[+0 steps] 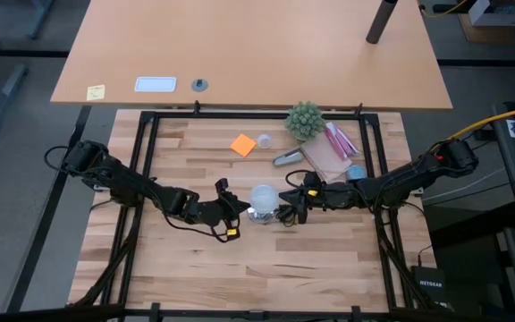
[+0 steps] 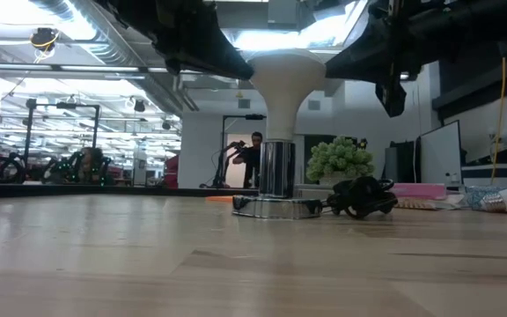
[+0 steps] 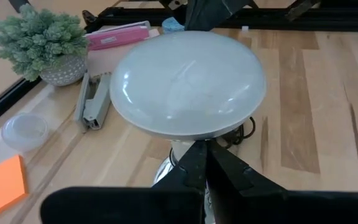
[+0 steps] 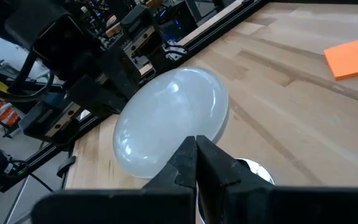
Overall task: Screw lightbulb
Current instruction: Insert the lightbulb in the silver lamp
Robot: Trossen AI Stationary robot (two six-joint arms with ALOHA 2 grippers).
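Observation:
The white frosted lightbulb (image 2: pixel 287 72) stands upright, its narrow neck in the silver socket (image 2: pixel 277 169) of the shiny round base (image 2: pixel 275 208), which rests on the wooden table with a black cord (image 2: pixel 363 195) beside it. It also shows in the high view (image 1: pixel 264 197). My left gripper (image 1: pixel 240 207) is shut at the bulb's left side. My right gripper (image 1: pixel 291 200) is shut at its right side. In each wrist view the shut fingertips point at the bulb's head (image 3: pixel 188 84) (image 4: pixel 169 121). My left gripper comes about level from the table's left, its shut fingertips (image 3: pixel 199 155) at the lower edge of the bulb's round head (image 3: pixel 185 132). Whether they touch it I cannot tell. My right gripper comes about level from the table's right, its shut fingertips (image 4: pixel 194 152) at the side of the bulb's head (image 4: pixel 185 127). Whether they touch it I cannot tell.
Behind the bulb lie an orange note pad (image 1: pixel 243 144), a small clear lid (image 1: pixel 264 140), a grey stapler (image 1: pixel 286 158), a potted plant (image 1: pixel 305 120) and pink items (image 1: pixel 338 143). A black frame (image 1: pixel 150 134) borders the table. Bare wood lies toward the near edge.

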